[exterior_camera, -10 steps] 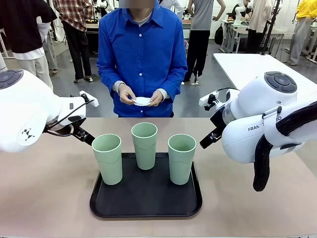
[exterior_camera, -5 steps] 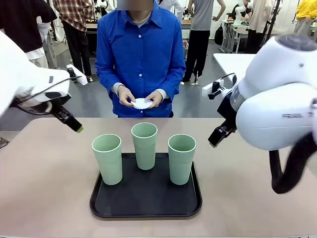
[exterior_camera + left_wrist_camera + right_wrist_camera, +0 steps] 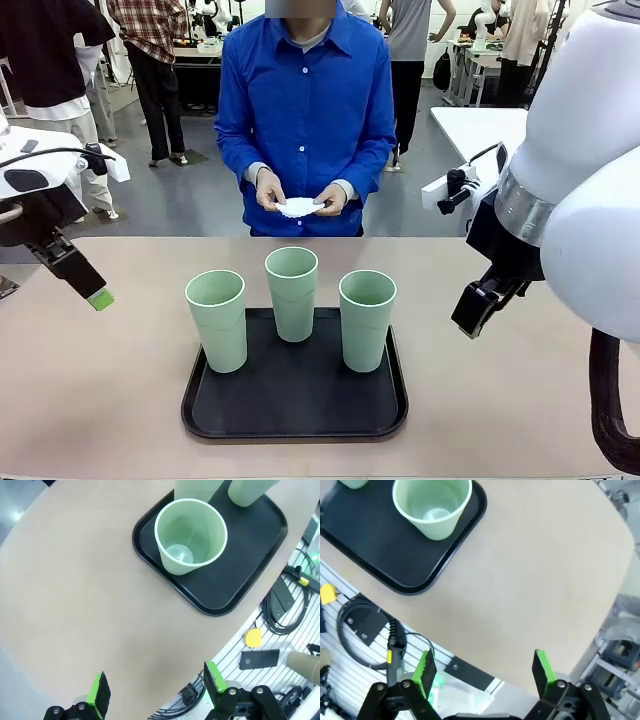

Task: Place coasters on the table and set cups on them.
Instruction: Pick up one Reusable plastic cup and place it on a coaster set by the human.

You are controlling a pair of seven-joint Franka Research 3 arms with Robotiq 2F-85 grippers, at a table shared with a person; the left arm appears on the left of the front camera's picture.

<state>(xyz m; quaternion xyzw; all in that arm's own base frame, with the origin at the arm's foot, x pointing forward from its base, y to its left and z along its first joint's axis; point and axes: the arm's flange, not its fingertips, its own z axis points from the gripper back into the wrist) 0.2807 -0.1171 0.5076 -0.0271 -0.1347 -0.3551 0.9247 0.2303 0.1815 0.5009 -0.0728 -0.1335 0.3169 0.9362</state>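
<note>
Between the left gripper [image 3: 155,686] and right gripper [image 3: 484,669], both spread wide and empty, three cups [image 3: 292,290] stand on the tray [image 3: 295,415] (nothing placed yet), coasters [image 3: 299,207] beyond them in the person's hands [image 3: 268,190].

Robotics lab, open hall. Beyond the table [image 3: 100,400]: grey floor [image 3: 180,200], a white table [image 3: 470,125], several people [image 3: 150,60] standing about. Below the table's near edge: slatted panel [image 3: 305,625], black cables [image 3: 274,611], yellow button [image 3: 253,637].
</note>
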